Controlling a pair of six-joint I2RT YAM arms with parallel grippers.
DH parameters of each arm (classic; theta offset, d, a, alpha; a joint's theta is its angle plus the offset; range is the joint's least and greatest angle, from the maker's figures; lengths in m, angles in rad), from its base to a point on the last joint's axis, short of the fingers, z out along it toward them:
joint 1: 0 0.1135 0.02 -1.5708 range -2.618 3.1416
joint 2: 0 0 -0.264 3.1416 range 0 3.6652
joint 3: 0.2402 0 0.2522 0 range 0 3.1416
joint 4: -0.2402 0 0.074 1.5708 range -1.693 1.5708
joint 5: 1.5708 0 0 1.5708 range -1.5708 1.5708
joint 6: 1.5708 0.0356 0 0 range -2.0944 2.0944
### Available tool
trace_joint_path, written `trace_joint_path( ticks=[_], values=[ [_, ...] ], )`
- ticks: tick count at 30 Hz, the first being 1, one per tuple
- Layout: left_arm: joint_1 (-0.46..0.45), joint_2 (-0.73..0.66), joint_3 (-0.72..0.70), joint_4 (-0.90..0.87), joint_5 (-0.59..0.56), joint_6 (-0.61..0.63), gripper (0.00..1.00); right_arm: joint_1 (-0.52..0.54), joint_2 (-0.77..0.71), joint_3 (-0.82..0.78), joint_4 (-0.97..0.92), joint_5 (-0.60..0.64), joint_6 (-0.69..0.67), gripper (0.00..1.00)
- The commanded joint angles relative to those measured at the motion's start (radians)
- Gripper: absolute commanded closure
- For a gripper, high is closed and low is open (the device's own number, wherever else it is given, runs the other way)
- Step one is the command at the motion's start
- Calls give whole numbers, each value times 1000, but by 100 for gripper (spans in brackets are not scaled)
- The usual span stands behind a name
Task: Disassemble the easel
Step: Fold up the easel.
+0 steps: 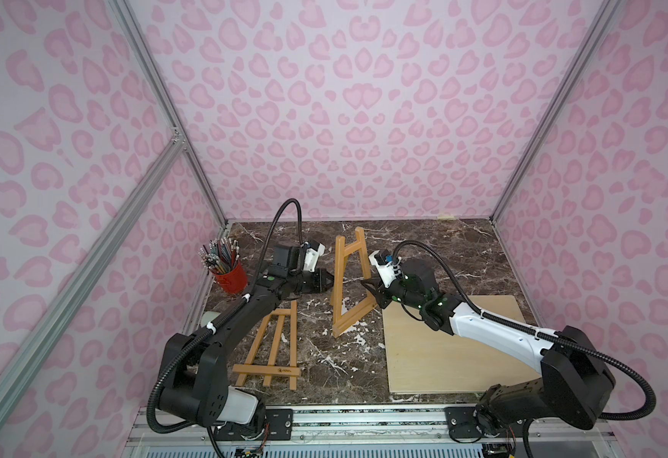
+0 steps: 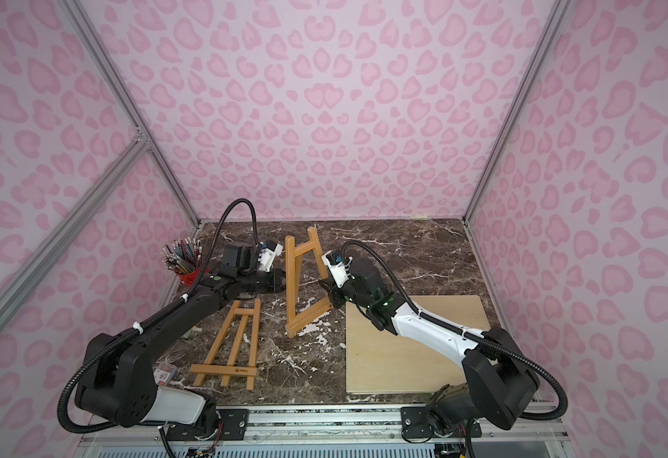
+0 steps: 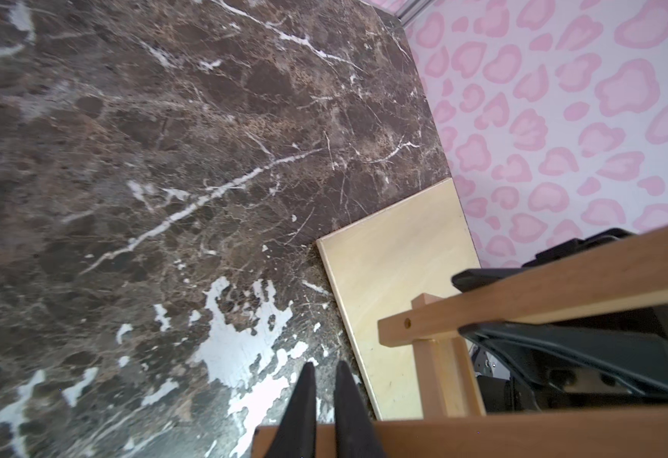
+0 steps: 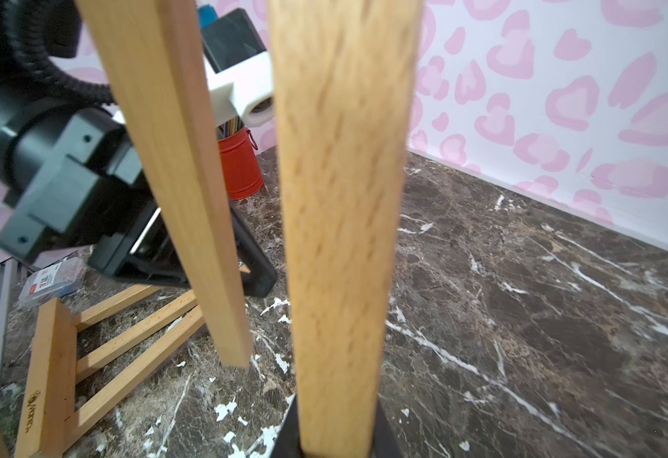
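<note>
A wooden easel [image 1: 338, 309] [image 2: 290, 309] is held up on edge over the middle of the marble table. My left gripper [image 1: 327, 280] [image 3: 324, 366] comes in from the left and is shut beside one long leg [image 3: 483, 436], its black fingers nearly together. From the right, my right gripper [image 1: 367, 286] [image 4: 336, 444] is shut on the opposite leg [image 4: 340, 198], which rises out of its black jaws. A second easel [image 1: 273, 349] [image 2: 233, 345] [image 4: 118, 341] lies flat under the left arm.
A red cup of pencils [image 1: 227, 273] stands at the left wall. A pale plywood board [image 1: 443, 349] [image 3: 396, 277] lies flat at the right front. A small clear plastic box [image 2: 166, 372] [image 4: 53, 279] sits by the left arm's base.
</note>
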Motion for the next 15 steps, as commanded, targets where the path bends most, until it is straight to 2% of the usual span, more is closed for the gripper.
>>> trace_joint_path(
  ticks=[1,6,9,12,15],
  values=[
    [-43,-5,-17,117,3,-64,86,6,7,-15,150,19,70,100],
    [-103,-4,-23,156,6,-96,86,13,15,-29,182,22,98,100],
    [-108,-9,-32,164,8,-102,87,14,15,-35,184,21,106,100],
    [-103,-31,-22,60,-61,-42,86,14,-1,-41,158,23,116,100],
    [-52,-65,-25,-40,-141,-2,83,21,-30,-62,104,34,149,100]
  ],
)
